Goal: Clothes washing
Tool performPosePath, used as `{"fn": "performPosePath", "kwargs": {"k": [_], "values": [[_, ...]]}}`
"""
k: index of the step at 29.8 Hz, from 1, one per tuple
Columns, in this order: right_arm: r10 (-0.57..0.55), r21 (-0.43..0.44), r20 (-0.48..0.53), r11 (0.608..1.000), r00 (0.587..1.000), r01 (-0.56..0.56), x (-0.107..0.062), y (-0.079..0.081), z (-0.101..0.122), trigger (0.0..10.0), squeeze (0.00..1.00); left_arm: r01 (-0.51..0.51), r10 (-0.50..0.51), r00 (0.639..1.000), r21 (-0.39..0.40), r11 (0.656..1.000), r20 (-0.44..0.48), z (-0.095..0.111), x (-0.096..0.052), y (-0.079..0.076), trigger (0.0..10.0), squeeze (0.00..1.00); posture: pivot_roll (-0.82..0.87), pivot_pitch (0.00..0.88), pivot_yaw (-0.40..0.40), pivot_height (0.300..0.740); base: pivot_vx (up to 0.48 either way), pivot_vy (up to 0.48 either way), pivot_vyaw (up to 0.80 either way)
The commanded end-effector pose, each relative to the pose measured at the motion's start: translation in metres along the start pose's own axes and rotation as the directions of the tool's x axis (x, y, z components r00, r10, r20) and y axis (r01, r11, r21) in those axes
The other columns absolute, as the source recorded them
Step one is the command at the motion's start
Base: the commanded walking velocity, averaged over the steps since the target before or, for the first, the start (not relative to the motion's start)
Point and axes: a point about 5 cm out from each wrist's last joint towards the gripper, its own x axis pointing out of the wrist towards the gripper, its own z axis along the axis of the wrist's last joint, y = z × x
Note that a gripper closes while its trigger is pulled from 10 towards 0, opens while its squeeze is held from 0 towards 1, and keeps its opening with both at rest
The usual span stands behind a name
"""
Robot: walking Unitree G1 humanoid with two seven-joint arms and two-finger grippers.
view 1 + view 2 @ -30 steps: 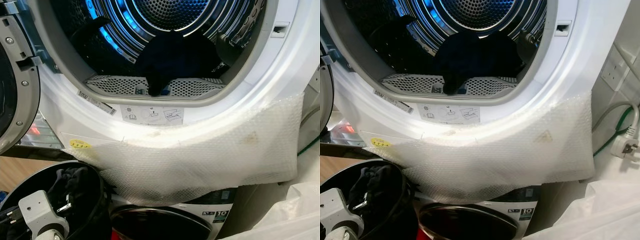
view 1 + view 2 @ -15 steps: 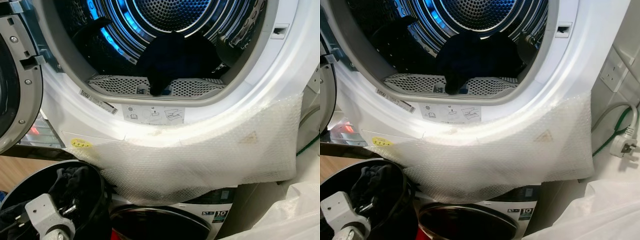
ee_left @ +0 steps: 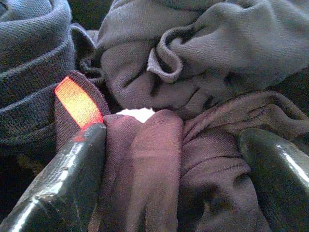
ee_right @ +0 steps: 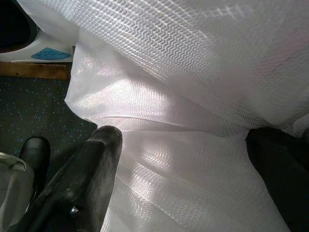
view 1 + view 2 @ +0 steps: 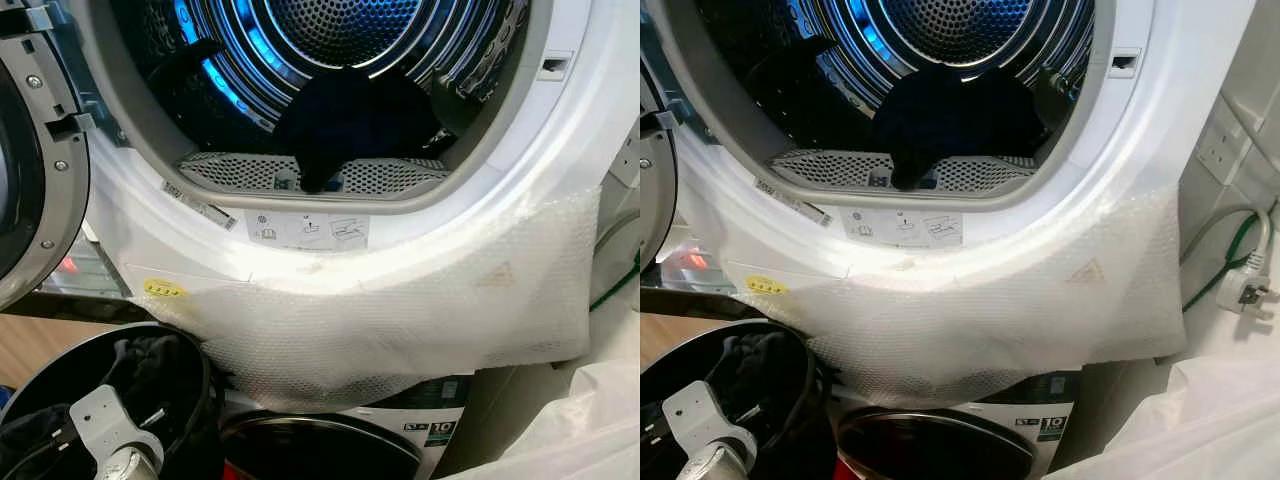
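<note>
Below the open dryer drum (image 5: 340, 90), the left gripper (image 3: 169, 159) sits spread in the black basket (image 5: 195, 375) over soft, limp clothes (image 3: 193, 72) — light, best pinched at a raised fold.

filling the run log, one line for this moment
left gripper: open around dark clothes in black basket | right gripper: open, idle | dryer drum: dark garment
</note>
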Motion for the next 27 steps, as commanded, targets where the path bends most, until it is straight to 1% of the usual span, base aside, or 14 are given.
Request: {"fn": "performPosePath", "kwargs": {"k": [1,3,5,7,8,9,12,16,17,20,21,22,23,27], "values": [[-0.033,-0.012,0.023,0.999,0.999,0.034,0.004,-0.013,0.007,10.0,0.00,-0.016,0.017,0.997,0.017,1.000,-0.075,-0.013,-0.001,-0.004,10.0,0.00,0.08,0.000,-0.001,0.740,0.000,0.000,0.00],[-0.032,-0.015,0.028,0.999,0.999,0.033,0.004,-0.014,0.009,10.0,0.00,-0.029,0.032,0.995,0.033,0.999,-0.094,-0.012,-0.001,-0.003,10.0,0.00,0.08,0.000,-0.004,0.740,0.000,0.000,0.00],[-0.030,-0.033,0.033,0.999,0.999,0.031,0.005,-0.015,0.011,10.0,0.00,-0.026,0.033,0.995,0.074,0.997,-0.092,-0.004,-0.003,-0.004,10.0,0.00,0.09,0.000,-0.003,0.740,0.000,0.000,0.00],[-0.030,-0.033,0.035,0.999,0.999,0.031,0.005,-0.016,0.012,10.0,0.00,-0.031,0.039,0.996,0.094,0.995,-0.084,0.000,-0.002,-0.003,10.0,0.00,0.09,0.000,-0.004,0.740,0.000,0.000,0.00],[-0.030,-0.033,0.040,0.999,0.999,0.031,0.006,-0.017,0.015,10.0,0.00,-0.035,0.043,0.996,0.104,0.994,-0.073,0.006,-0.002,-0.001,10.0,0.00,0.09,0.000,-0.004,0.740,0.000,0.000,0.00],[-0.031,-0.034,0.042,0.999,0.999,0.032,0.006,-0.017,0.016,10.0,0.00,-0.035,0.043,0.997,0.106,0.994,-0.068,0.008,-0.001,-0.001,10.0,0.00,0.09,0.000,-0.006,0.740,0.000,0.000,0.00],[-0.031,-0.045,0.048,0.998,0.998,0.033,0.007,-0.019,0.019,10.0,0.00,-0.049,0.055,0.995,0.066,0.997,-0.084,0.015,0.004,0.003,10.0,0.00,0.10,0.000,-0.014,0.740,0.000,0.000,0.00],[-0.031,-0.054,0.050,0.998,0.998,0.034,0.007,-0.021,0.020,10.0,0.00,-0.057,0.058,0.989,0.014,0.998,-0.137,0.012,0.006,0.005,10.0,0.00,0.11,0.000,-0.021,0.740,0.000,0.000,0.00],[-0.030,-0.063,0.056,0.997,0.998,0.033,0.008,-0.022,0.022,10.0,0.00,-0.061,0.064,0.985,0.019,0.998,-0.162,0.008,0.005,0.008,10.0,0.00,0.11,0.000,-0.023,0.740,0.000,0.000,0.00],[-0.029,-0.066,0.063,0.997,0.998,0.033,0.008,-0.022,0.026,10.0,0.00,-0.074,0.078,0.978,0.027,0.997,-0.192,0.003,0.004,0.013,10.0,0.00,0.11,0.000,-0.025,0.740,0.000,0.000,0.00],[-0.023,-0.074,0.072,0.997,0.997,0.029,0.008,-0.020,0.030,10.0,0.00,-0.084,0.085,0.968,0.017,0.996,-0.235,-0.003,0.005,0.018,10.0,0.00,0.12,0.000,-0.027,0.740,0.000,0.000,0.00],[-0.023,-0.074,0.072,0.997,0.997,0.029,0.008,-0.020,0.030,10.0,0.00,-0.084,0.085,0.968,0.017,0.996,-0.235,-0.003,0.005,0.018,10.0,0.00,0.12,0.000,-0.027,0.740,0.000,0.000,0.00],[-0.020,-0.079,0.078,0.997,0.997,0.026,0.008,-0.019,0.032,10.0,0.00,-0.089,0.088,0.963,0.010,0.996,-0.254,-0.006,0.005,0.020,10.0,0.00,0.12,0.000,-0.027,0.740,0.000,0.000,0.00],[-0.014,-0.087,0.085,0.996,0.996,0.022,0.008,-0.018,0.036,10.0,0.00,-0.088,0.082,0.954,-0.009,0.996,-0.288,-0.012,0.005,0.018,10.0,0.00,0.13,0.000,-0.036,0.740,0.000,0.000,0.00]]}}
